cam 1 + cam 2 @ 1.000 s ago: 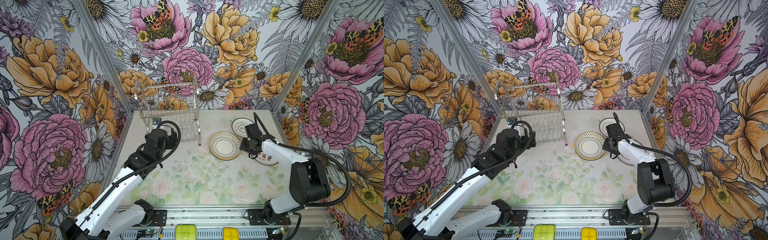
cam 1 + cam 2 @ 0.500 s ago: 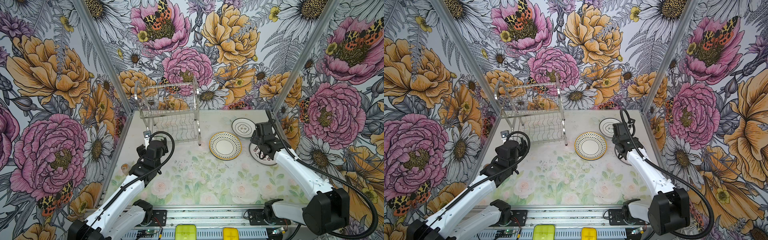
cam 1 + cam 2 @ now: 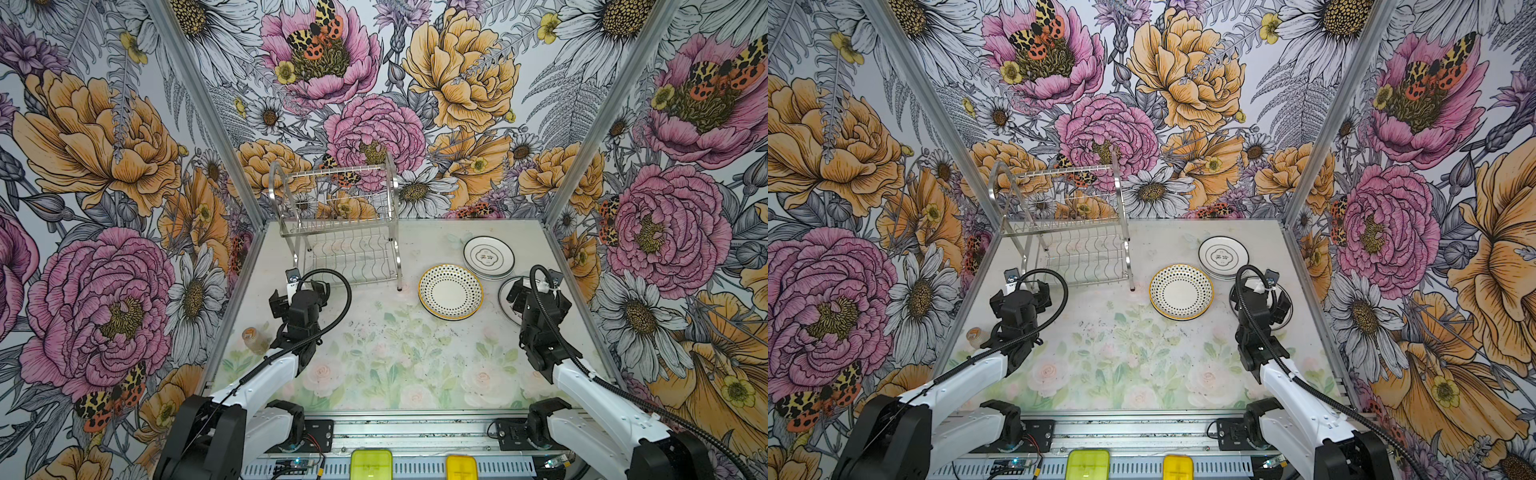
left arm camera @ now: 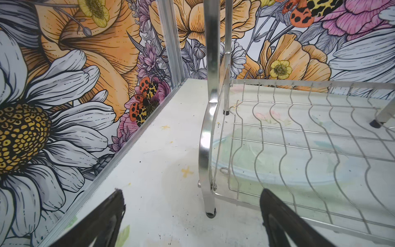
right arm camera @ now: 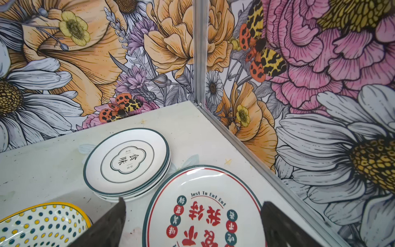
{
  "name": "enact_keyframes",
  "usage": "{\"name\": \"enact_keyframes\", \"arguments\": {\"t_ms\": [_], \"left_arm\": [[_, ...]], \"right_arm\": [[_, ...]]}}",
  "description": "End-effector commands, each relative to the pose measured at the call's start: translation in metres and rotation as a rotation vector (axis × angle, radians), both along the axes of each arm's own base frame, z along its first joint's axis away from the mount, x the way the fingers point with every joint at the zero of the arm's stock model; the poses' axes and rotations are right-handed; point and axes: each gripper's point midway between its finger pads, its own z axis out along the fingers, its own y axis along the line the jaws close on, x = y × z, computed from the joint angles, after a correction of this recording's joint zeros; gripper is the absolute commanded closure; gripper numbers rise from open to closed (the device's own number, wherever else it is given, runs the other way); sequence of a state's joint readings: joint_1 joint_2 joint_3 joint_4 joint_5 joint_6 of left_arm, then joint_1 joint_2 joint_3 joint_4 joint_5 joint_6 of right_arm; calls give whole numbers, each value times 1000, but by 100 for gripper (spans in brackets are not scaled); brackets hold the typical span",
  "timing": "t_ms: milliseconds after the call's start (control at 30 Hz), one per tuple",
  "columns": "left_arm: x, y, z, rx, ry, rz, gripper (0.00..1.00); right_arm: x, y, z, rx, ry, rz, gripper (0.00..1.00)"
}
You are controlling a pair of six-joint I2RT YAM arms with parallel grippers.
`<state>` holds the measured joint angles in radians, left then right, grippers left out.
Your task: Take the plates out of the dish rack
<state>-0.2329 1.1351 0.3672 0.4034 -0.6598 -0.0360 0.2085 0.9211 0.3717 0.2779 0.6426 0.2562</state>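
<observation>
Steel dish rack (image 3: 338, 226) stands upright on its four legs at the back of the desk (image 3: 415, 365), left of middle, in both top views (image 3: 1067, 232). The plates lie flat on the desk, to the right of the rack. The dotted plate (image 3: 451, 291), yellow edge, is closest to the rack and clear of its front right leg. Behind it and to the right is a stack of white plates (image 3: 488, 257) with dark rims, black characters on the top one, just beside the dotted plate. The red-lettered plate (image 5: 205, 211) lies by the right wall, right against the stack; cannot tell if the rims touch. In the top views it is mostly hidden under the arm.

The right gripper (image 5: 193, 203) hangs over the red-lettered plate, fingers (image 5: 111, 224) spread wide, holding nothing. The left gripper (image 4: 192, 192) hangs well above the desk in front of the rack's front left leg, fingers (image 4: 282, 222) wide too, gripping nothing, with the leg just ahead of them. A small jar (image 3: 253, 338) stands by the left wall, near the left arm.
</observation>
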Motion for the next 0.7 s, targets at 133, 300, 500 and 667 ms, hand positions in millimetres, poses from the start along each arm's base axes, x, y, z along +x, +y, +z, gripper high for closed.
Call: {"name": "enact_keyframes", "arguments": {"t_ms": [133, 300, 500, 667], "left_arm": [[24, -7, 9, 38, -161, -85, 1], [33, -16, 4, 70, -202, -141, 1], [27, -13, -3, 56, -228, -143, 1], [21, -13, -1, 53, -270, -152, 1]], "right_arm": [[11, 12, -14, -100, -63, 95, 0], [22, 12, -31, -143, -48, 130, 1], [35, 7, -37, -154, -76, 119, 0], [43, 9, -53, -134, -88, 170, 1]]}}
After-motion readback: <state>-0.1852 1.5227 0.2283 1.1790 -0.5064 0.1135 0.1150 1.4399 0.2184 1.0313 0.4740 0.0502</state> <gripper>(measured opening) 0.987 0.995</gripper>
